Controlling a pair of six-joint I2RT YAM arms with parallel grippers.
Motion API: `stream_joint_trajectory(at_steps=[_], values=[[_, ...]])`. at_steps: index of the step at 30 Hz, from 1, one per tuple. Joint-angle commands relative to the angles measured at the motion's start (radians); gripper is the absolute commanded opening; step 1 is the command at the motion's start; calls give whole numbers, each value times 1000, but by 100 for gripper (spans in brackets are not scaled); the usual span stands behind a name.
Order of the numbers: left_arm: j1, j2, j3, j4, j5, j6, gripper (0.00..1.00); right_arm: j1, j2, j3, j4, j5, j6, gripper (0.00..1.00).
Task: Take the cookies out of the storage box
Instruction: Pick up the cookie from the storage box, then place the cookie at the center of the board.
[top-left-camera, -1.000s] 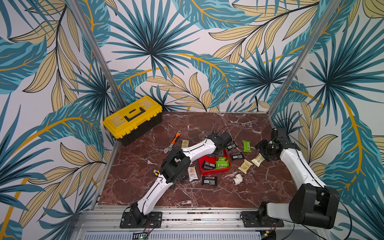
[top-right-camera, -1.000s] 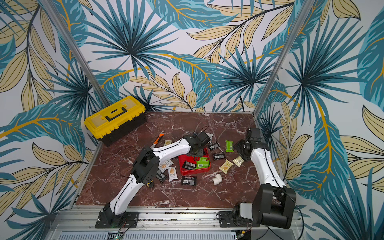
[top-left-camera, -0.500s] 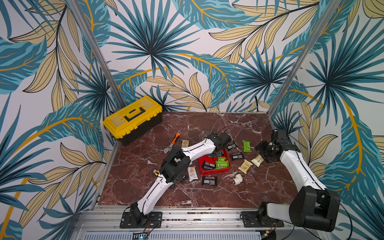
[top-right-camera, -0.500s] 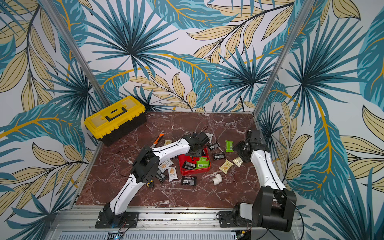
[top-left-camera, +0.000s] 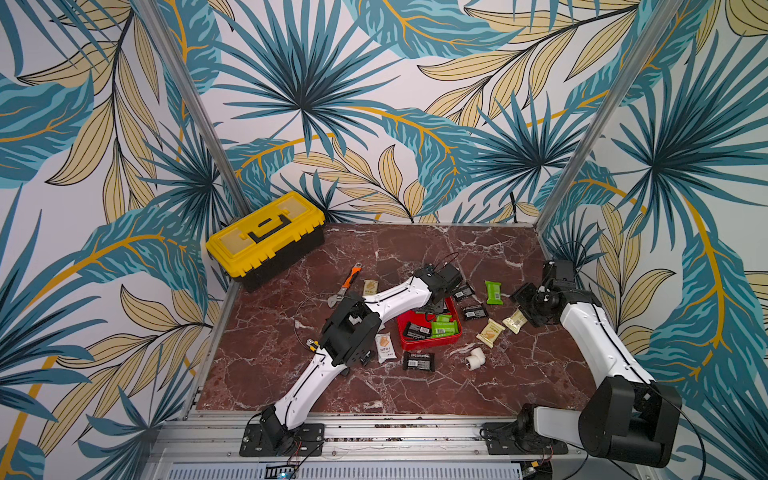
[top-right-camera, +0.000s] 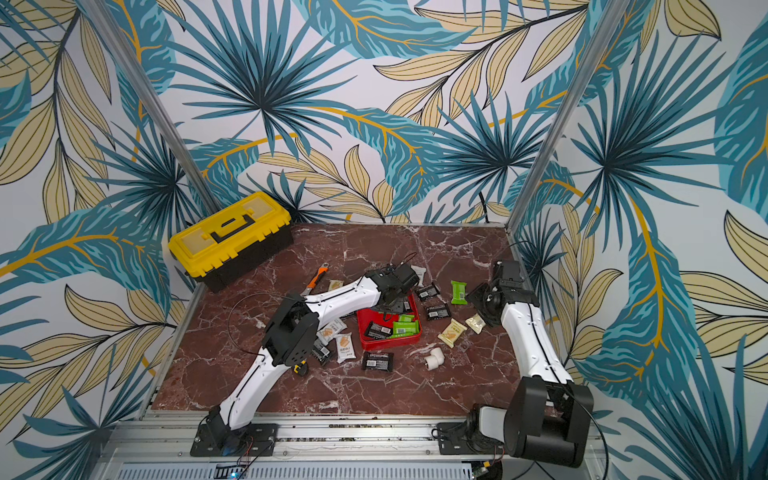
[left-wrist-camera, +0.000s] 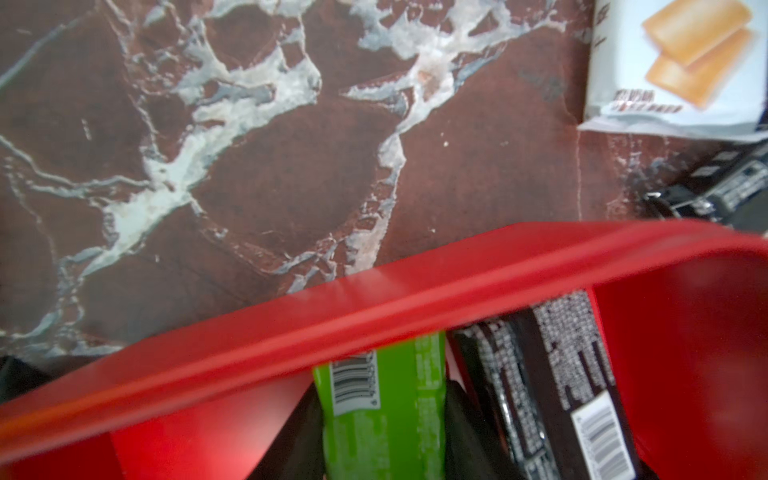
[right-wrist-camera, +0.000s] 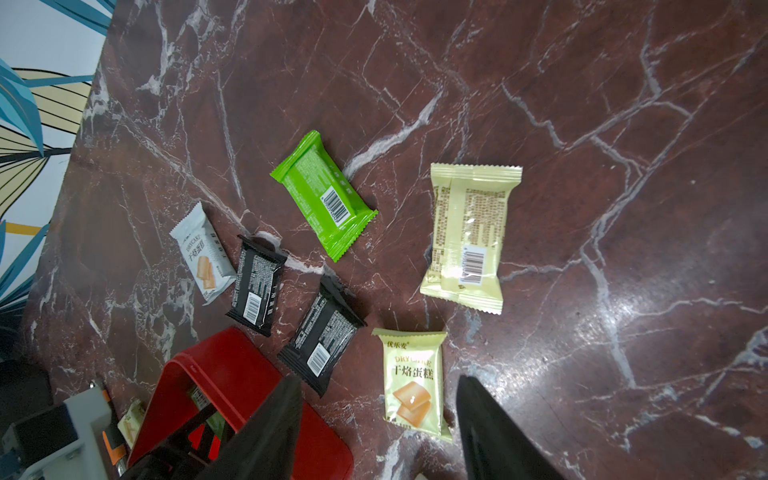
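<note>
**Marble (top-left-camera: 415, 249) littered with cookies (top-left-camera: 419, 360)**

Leaf-print walls (top-left-camera: 332, 104) enclose the red-brown slab; the box (top-left-camera: 432, 343) sits mid-table with cookies inside and around it. Left gripper (top-left-camera: 437, 306) reaches into the box, partly closed, fingers (left-wrist-camera: 291, 440) against both sides of a green cookie (left-wrist-camera: 380, 424). Right gripper (right-wrist-camera: 376, 384) hangs wide and empty over the right side. Left fingertips are blurred and cut off; the arm hides the box's far-left corner.
</note>
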Motion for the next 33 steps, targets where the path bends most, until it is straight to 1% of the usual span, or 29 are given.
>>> stream_joint_trajectory(at_steps=[1, 6, 11, 16, 19, 21, 25, 28, 33], values=[[0, -8, 15, 5, -7, 14, 45, 9, -18, -21, -19, -12, 10, 64], [-5, -113, -58, 32, 0, 8, 44, 23, -18, -23, -25, -14, 8, 64], [-13, -222, -160, 62, 1, -5, 44, 56, -18, -23, -37, -14, 11, 64], [-14, -338, -252, 80, -11, -21, 44, 132, -12, 5, -63, -1, 1, 64], [-9, -396, -277, 81, -25, 8, 44, 215, 1, 51, -100, 46, -28, 64], [9, -423, -289, 81, -28, 27, 44, 272, 13, 79, -114, 68, -43, 64], [81, -448, -314, 102, -9, 72, 44, 359, 44, 128, -136, 87, -67, 63], [147, -425, -306, 117, 9, 105, 44, 405, 63, 153, -143, 94, -70, 63], [229, -338, -231, 115, 44, 183, 44, 461, 88, 175, -144, 97, -54, 63]])
